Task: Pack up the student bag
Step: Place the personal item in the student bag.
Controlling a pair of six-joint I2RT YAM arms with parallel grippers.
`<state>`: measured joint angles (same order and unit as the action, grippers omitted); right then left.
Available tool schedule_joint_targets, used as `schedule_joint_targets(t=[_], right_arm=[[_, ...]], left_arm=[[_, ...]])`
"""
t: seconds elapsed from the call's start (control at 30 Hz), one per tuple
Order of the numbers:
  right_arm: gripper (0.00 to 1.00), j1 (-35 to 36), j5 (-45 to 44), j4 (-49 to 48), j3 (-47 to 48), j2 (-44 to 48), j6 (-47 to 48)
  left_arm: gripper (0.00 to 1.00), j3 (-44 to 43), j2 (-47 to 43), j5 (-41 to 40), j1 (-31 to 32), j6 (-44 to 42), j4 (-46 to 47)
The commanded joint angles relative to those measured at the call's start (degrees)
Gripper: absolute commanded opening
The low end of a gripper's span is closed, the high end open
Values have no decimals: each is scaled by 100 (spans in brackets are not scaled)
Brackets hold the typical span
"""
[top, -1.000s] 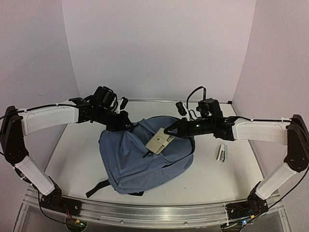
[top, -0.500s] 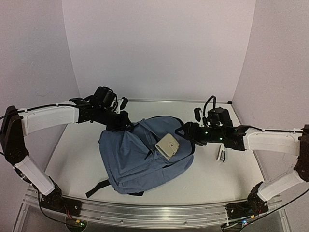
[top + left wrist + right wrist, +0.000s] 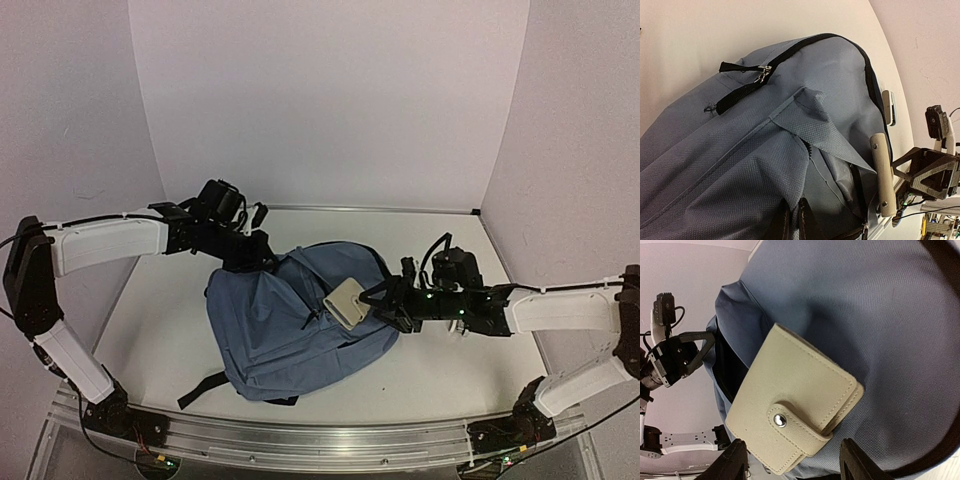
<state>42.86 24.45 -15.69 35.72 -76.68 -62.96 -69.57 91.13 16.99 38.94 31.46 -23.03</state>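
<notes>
The student bag (image 3: 290, 325), a big slate-blue backpack, lies in the middle of the table. My left gripper (image 3: 262, 258) is at its top far edge, and in the left wrist view it (image 3: 790, 222) is shut on a fold of the bag's fabric (image 3: 740, 165), holding the pocket mouth open. A beige snap wallet (image 3: 347, 303) rests on the bag beside that dark opening. My right gripper (image 3: 792, 465) stands open just short of the wallet (image 3: 790, 412), one finger on each side of its near edge and neither touching it.
A small white and grey object (image 3: 888, 106) lies on the table right of the bag, mostly behind my right arm in the top view. Pale walls enclose the table on three sides. A black strap (image 3: 200, 390) trails off the bag's near left corner.
My right gripper has opened and let go of the wallet, which now lies on the bag. The right arm has drawn back toward the near right. The left arm holds still.
</notes>
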Motion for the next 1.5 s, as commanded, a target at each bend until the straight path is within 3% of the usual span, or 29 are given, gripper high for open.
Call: schedule_joint_targets(t=[0.0,0.43,0.73,0.8,0.97,1.2,1.3,1.47], right_arm=[[60,129,275,-750,-45,-299,-492],[60,441,-181,-1612,-332,-892,-1193],[63,624,-372,-3011,-330,-1720,-1558],[54,640,-558,-3182,-317,-1754,-1550],[20,657,-1184,-2990,-376,-1261,-1314],[7,685,-2011,-1037,256,-149,188],[1,683,-1895,-473,872,-156,1109],[0,684,-1357,-222,1631,-645,2091]], left_arm=[[0,-396,-23,174,-27,-97,257],[0,-417,-52,156,-27,-113,186],[0,-427,-38,219,-24,-123,223],[0,-426,-28,247,-26,-118,230],[0,-419,-54,253,-27,-106,221],[0,-361,-119,410,-27,-294,379],[0,-355,-140,586,-27,-368,487],[0,-334,-206,731,-25,-438,624]])
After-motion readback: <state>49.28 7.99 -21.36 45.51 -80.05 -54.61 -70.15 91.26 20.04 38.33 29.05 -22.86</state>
